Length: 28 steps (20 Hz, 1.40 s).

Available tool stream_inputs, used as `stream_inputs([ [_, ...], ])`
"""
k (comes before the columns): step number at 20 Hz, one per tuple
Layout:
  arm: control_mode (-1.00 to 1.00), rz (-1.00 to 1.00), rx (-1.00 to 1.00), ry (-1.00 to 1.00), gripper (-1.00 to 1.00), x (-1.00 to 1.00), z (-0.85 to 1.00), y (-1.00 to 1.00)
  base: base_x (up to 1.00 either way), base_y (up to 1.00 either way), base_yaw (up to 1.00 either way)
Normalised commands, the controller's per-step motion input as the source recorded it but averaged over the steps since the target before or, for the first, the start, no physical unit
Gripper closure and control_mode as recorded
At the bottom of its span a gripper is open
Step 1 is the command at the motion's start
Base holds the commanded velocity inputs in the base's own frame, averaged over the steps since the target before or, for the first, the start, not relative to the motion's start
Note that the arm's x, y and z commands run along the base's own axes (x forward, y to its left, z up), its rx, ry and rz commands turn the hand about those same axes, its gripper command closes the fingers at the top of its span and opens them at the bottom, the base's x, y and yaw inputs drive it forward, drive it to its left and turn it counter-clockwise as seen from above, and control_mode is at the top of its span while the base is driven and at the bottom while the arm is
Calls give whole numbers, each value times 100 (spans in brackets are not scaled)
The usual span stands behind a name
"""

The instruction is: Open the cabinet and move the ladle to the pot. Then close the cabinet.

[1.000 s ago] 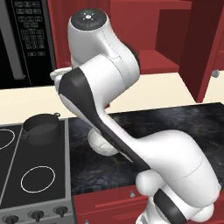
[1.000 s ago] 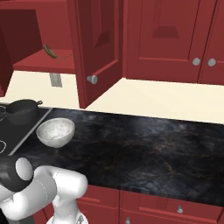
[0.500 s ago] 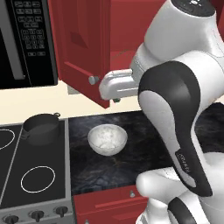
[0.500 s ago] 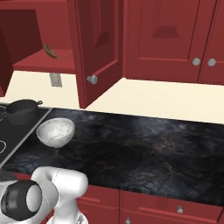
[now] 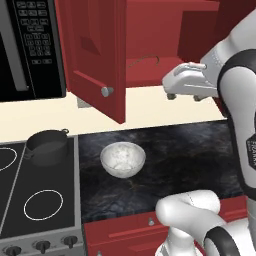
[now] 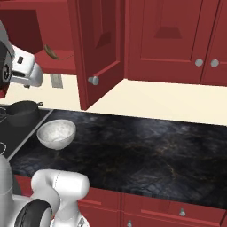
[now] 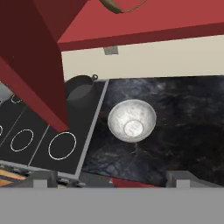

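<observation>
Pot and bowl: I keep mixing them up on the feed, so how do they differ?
The pot is dark grey with loop handles; the bowl is pale, speckled and handle-free. The pot stands on the stove, the bowl on the black counter. Both are round, open-topped and apparently empty.

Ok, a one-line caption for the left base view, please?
End effector raised before the open cabinet, ladle on its shelf, pot on the stove.

matt dark metal pot (image 5: 47,146), glassy speckled bowl (image 5: 122,159)

Pale speckled bowl (image 5: 123,160) on black counter (image 5: 190,150), beside stove (image 5: 30,200).
</observation>
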Motion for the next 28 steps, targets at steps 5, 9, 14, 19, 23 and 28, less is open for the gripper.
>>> stream_inputs([
  [5,-100,0,1,-8,-100,76,0,12,0,0,0],
  [9,-100,0,0,-4,-100,78,0,42,0,0,0],
  [14,-100,5,3,2,-100,70,0,58,0,0,0],
  [19,-100,13,2,0,-100,48,0,63,0,0,0],
  [23,-100,14,0,0,-100,14,0,59,0,0,0],
  [28,-100,7,0,0,-100,0,0,51,0,0,0],
])
